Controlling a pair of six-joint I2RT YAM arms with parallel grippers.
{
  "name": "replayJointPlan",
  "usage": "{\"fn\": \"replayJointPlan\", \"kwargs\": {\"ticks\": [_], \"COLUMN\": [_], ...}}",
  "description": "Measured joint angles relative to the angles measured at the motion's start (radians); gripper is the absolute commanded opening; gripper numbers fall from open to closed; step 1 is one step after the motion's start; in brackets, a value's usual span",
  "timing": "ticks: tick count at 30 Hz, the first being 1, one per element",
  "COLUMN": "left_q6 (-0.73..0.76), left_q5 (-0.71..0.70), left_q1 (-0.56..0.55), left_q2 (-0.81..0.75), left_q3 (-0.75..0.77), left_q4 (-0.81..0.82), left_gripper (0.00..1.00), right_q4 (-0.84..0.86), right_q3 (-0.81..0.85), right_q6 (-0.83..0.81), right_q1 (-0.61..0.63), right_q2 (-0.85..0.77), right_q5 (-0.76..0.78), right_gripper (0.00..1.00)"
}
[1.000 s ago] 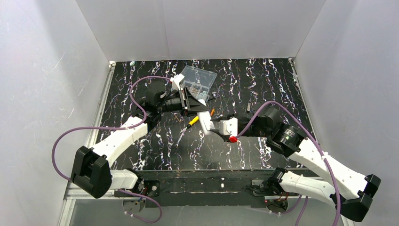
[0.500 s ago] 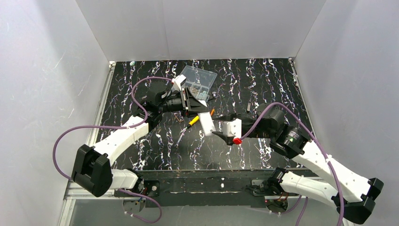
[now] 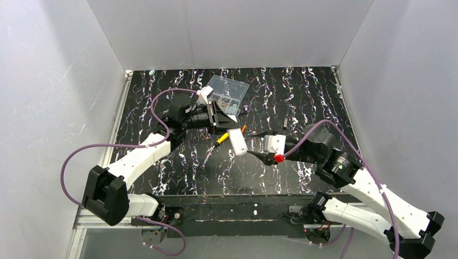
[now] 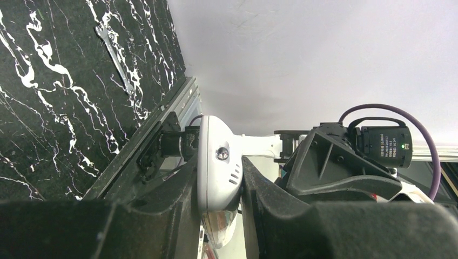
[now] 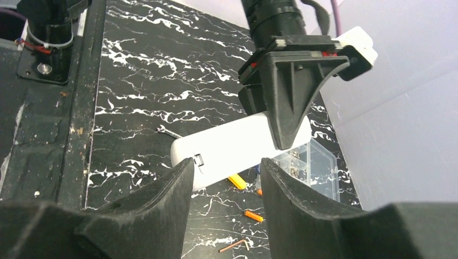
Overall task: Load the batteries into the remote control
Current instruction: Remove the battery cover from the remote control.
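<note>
The white remote control (image 3: 237, 141) hangs tilted above the table, its upper end clamped in my left gripper (image 3: 224, 127). In the left wrist view its white and silver end (image 4: 219, 172) sits tight between the black fingers (image 4: 178, 194). In the right wrist view the remote control (image 5: 232, 148) lies across, with a small latch facing me. My right gripper (image 3: 256, 145) stands open just right of it, and nothing is between its fingers (image 5: 178, 186). One orange battery (image 5: 254, 216) lies on the table below, and another orange end (image 5: 260, 191) peeks out near the screwdriver.
A yellow-handled screwdriver (image 3: 221, 138) lies under the remote. A clear compartmented box (image 3: 229, 91) stands behind the left gripper. A copper-coloured bent key (image 5: 235, 245) lies near the battery. White walls enclose the black marbled table (image 3: 302, 97) on three sides.
My right gripper has drawn back to the right, away from the remote's lower end, and its jaws have spread wider. The left gripper and the remote have stayed put.
</note>
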Motion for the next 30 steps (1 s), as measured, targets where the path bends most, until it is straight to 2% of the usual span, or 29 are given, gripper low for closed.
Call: {"fn": "replayJointPlan", "kwargs": {"ticks": [10, 18, 30], "left_q6": [-0.011, -0.044, -0.093], "left_q5": [-0.013, -0.020, -0.016], "left_q1": [0.000, 0.000, 0.000], "left_q2": [0.018, 0.047, 0.043], "left_q3": [0.000, 0.000, 0.000], "left_q4": [0.032, 0.070, 0.101], "left_gripper": [0.00, 0.00, 0.00], "right_q4": [0.010, 0.006, -0.023], "right_q3": [-0.003, -0.014, -0.014], "right_q6": [0.084, 0.113, 0.098], "right_q1": [0.000, 0.000, 0.000], "right_q2": [-0.089, -0.150, -0.067], "right_q5": [0.103, 0.117, 0.095], "right_gripper": [0.55, 0.55, 0.54]}}
